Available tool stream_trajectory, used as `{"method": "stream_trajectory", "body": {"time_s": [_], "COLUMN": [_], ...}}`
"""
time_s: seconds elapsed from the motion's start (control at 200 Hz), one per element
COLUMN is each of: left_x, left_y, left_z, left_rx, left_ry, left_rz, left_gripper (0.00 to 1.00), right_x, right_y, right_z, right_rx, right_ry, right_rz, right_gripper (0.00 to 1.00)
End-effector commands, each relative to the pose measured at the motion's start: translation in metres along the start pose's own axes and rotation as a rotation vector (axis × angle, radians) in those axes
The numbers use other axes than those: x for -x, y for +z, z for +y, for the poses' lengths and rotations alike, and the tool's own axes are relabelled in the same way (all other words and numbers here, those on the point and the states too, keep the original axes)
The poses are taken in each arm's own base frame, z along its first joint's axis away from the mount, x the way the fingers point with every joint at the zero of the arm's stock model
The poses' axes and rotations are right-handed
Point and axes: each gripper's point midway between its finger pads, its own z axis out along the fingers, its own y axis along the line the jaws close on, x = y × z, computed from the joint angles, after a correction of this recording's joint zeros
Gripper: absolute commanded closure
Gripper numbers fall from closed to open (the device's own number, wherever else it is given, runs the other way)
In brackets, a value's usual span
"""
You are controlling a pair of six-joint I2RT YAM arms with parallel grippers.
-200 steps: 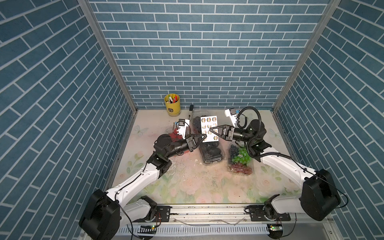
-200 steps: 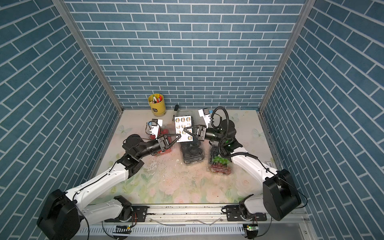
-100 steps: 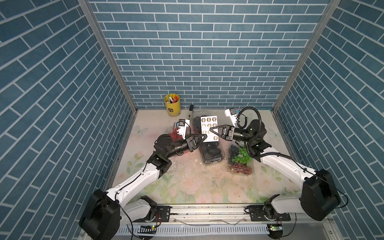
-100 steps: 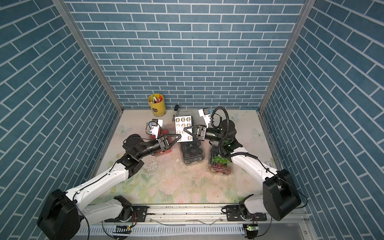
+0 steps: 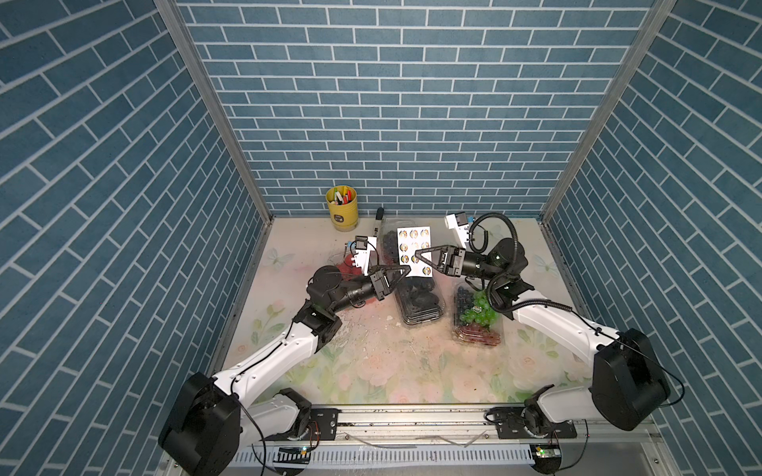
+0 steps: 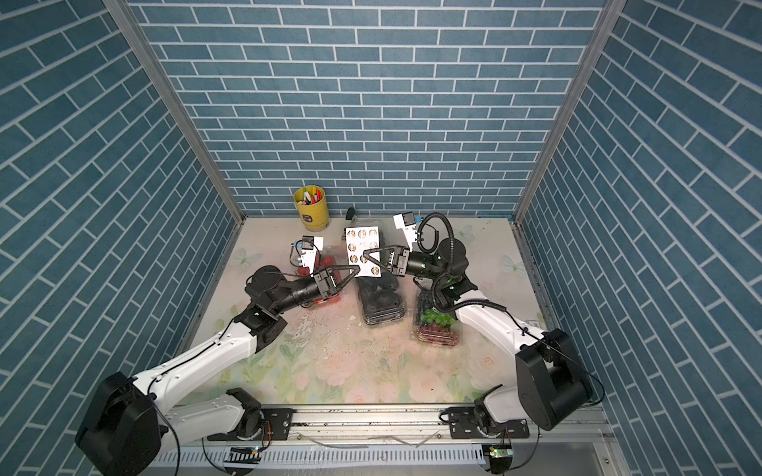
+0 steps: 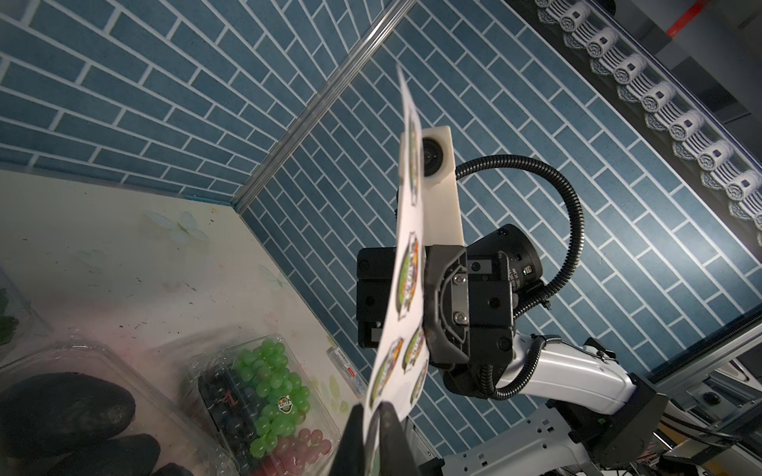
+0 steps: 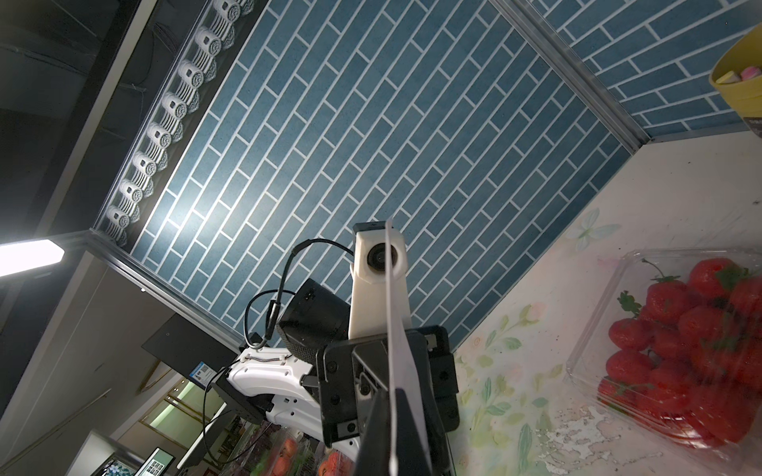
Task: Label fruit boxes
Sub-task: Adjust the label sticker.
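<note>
Both top views look down over the table (image 5: 371, 371); wrist views face each other closely.

This is a robot test cell in a lab, dressed like a small stall; printed blue-brick panels (image 5: 396, 103) close it in at 9, 12 and 3 o'clock, joined by bare aluminium posts (image 5: 214, 107); a floral-print tabletop (image 5: 391, 371) lies between them. At 6 o'clock the left arm (image 5: 280, 354) and right arm (image 5: 552, 325) sit on a metal rail (image 5: 412, 416); a slotted cable duct (image 5: 371, 455) runs below it. Past the panels, the right wrist view shows a ceiling lamp (image 8: 29, 257) and a dim room with lit screens (image 8: 158, 461).
</note>
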Motion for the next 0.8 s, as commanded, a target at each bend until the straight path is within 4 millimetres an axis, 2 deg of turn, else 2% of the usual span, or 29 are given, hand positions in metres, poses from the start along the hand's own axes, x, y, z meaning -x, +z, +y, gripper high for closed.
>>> {"method": "stream_trajectory", "body": {"time_s": [0.0, 0.09, 0.16, 0.205, 0.27, 0.365, 0.795], "left_x": [0.014, 0.016, 0.016, 0.016, 0.016, 0.016, 0.016], "left_y": [0.001, 0.0, -0.001, -0.001, -0.001, -0.001, -0.002], "left_z": [-0.015, -0.017, -0.018, -0.019, -0.02, -0.019, -0.019], "left_rx": [-0.045, -0.052, -0.054, -0.054, -0.054, -0.053, -0.047], "left_ry": [0.047, 0.057, 0.057, 0.058, 0.058, 0.055, 0.052], "left_rz": [-0.039, -0.044, -0.043, -0.045, -0.046, -0.043, -0.044], "left_gripper": [0.91, 0.82, 1.0, 1.0, 1.0, 1.0, 1.0], "right_x": [-0.005, -0.006, -0.007, -0.006, -0.006, -0.005, -0.012], "right_y": [0.002, 0.002, 0.002, 0.002, 0.002, 0.002, 0.003], "right_z": [0.002, 0.0, 0.0, 0.001, 0.0, 0.002, -0.009], "right_rx": [0.031, 0.032, 0.032, 0.031, 0.03, 0.033, 0.014], "right_ry": [0.016, 0.02, 0.018, 0.015, 0.014, 0.009, 0.031], "right_rz": [0.016, 0.022, 0.022, 0.021, 0.02, 0.021, 0.05], "right_gripper": [1.0, 1.0, 1.0, 1.0, 0.87, 0.81, 0.81]}}
